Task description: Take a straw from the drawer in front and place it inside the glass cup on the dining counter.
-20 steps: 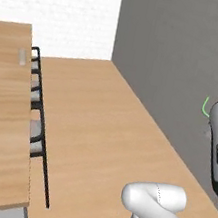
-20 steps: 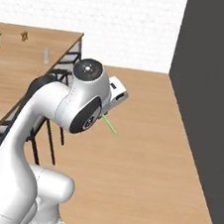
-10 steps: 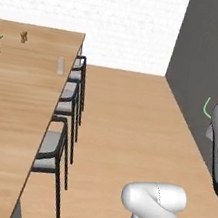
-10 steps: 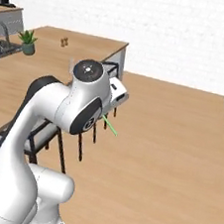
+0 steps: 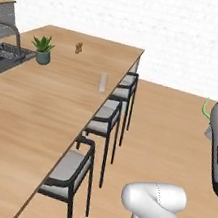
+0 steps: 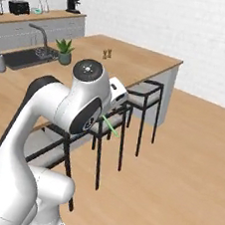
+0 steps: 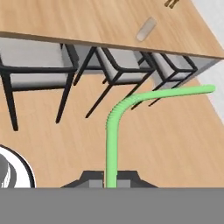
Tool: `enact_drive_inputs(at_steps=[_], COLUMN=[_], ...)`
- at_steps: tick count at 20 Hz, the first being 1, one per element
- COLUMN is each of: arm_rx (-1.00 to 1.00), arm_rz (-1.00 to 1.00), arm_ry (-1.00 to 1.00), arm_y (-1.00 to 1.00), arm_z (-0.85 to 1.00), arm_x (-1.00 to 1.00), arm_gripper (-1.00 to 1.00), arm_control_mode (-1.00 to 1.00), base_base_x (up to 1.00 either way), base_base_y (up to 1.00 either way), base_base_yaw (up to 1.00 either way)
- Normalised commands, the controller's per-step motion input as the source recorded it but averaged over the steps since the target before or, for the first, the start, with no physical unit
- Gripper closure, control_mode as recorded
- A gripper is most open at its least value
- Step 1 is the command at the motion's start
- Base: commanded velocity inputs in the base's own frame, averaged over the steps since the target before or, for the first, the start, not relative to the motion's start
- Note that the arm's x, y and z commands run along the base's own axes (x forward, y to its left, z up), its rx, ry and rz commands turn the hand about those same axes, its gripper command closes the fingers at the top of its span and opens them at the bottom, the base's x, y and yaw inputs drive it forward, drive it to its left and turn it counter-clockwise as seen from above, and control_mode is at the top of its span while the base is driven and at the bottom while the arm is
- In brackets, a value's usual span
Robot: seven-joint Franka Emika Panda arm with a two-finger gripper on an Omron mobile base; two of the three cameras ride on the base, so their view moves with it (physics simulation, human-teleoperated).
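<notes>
Done: the straw was out of the drawer and in the end effector, so the pick-up looked complete.
Left: carrying the straw to the cup and dropping it in; the cup stood empty as far as could be seen.
End effector: closed narrow on the straw's lower end, the fingers pinching it on both sides.
Straw: it rose from the fingers, then bent sideways at its ribbed elbow; its green tip showed beside the arm and under the wrist.
Cup: upright on the desk, near the edge above the stools.
Cup relative to end effector: well apart, across open floor and beyond the stools.
</notes>
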Motion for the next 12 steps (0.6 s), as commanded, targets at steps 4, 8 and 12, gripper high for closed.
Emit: enact_drive_inputs(at_steps=[4,8,12], arm_rx=[0.0,0.0,0.0], arm_rz=[0.0,0.0,0.0], arm_ry=[0.0,0.0,0.0], arm_y=[0.0,0.0,0.0], arm_z=[0.0,0.0,0.0], arm_x=[0.0,0.0,0.0], arm_gripper=[1.0,1.0,1.0], arm_control_mode=[1.0,1.0,1.0], base_base_x=[0.73,0.69,0.61], base_base_y=[-0.56,-0.57,-0.61], base_base_yaw=[0.48,0.48,0.48])
